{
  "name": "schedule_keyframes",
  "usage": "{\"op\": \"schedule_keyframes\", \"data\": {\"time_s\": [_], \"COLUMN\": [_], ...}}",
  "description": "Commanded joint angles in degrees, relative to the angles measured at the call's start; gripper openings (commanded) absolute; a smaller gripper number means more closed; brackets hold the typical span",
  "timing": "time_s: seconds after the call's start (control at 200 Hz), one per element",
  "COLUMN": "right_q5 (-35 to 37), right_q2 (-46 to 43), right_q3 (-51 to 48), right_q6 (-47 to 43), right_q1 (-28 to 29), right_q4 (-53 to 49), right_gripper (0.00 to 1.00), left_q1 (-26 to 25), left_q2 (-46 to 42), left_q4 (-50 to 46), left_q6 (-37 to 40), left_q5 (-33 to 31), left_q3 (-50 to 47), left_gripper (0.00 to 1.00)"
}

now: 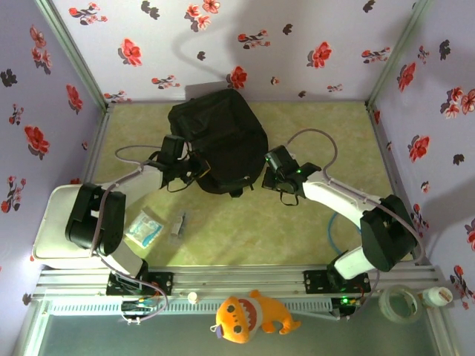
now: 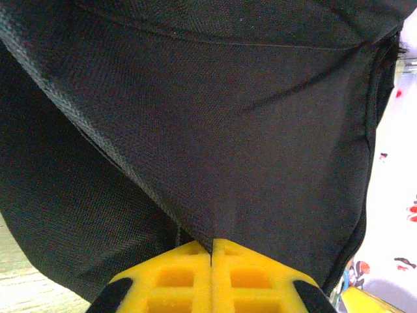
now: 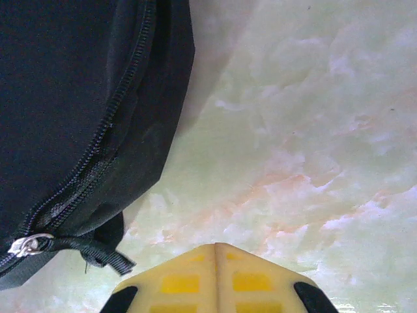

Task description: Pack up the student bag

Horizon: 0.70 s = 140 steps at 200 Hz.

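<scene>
Student bag [image 1: 219,141] sits far-centre on the table [image 3: 313,130]. Soft, floppy cloth, probably light, will slump. My left gripper [image 2: 212,251] is closed, pinching 1 fold of it. Right gripper [image 3: 216,246] is closed and empty beside the zip pull [image 3: 29,244], the best hold.

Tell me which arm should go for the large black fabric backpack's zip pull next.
Right, probably. The right gripper is shut and empty near the silver zip pull; the left gripper seems to pinch the large black fabric backpack, steadying it.
</scene>
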Motion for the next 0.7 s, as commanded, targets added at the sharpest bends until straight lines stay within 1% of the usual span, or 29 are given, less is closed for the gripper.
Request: {"op": "schedule_keyframes", "data": {"time_s": [0.0,0.025,0.095,0.13,0.175,0.22,0.33,0.45,0.595,0.695], "right_q5": [-3.15,-4.44,-8.51,-10.84,-12.58,-13.54,-15.34,-15.62,-16.38,-16.31], "right_q2": [-0.12,-0.22,0.06,0.63,1.55,2.55,4.39,6.12,8.53,10.04], "right_q3": [0.66,0.57,0.88,1.43,2.36,3.05,4.02,4.07,4.23,4.49], "right_q6": [-2.75,-3.41,-6.41,-8.26,-10.41,-12.86,-18.16,-21.32,-25.91,-28.97], "right_q1": [-0.26,-0.25,-0.26,-0.17,0.06,0.47,1.45,1.59,1.58,1.59], "right_q4": [0.68,1.2,2.5,2.79,2.48,2.5,3.5,6.84,10.66,12.02], "right_gripper": [0.0,0.03,0.22,0.29,0.37,0.41,0.45,0.49,0.48,0.45], "left_q1": [0.5,0.51,0.49,0.51,0.49,0.49,0.43,0.5,0.56,0.59], "left_q2": [-0.34,-0.29,-0.35,-0.5,-0.52,-0.68,-0.88,-0.85,-0.91,-0.95], "left_q4": [-0.65,-0.74,-0.75,-0.74,-0.76,-0.84,-0.81,-0.94,-1.01,-1.1], "left_q6": [1.64,1.71,1.67,1.66,1.59,1.71,1.56,1.61,1.62,1.64], "left_q5": [-1.78,-1.78,-1.74,-1.78,-1.7,-1.69,-1.69,-1.54,-1.44,-1.37], "left_q3": [2.46,2.47,2.43,2.34,2.22,2.21,2.12,2.21,2.29,2.47], "left_gripper": [0.0,0.0,0.0,0.0,0.0,0.0,0.0,0.0,0.0,0.0]}}
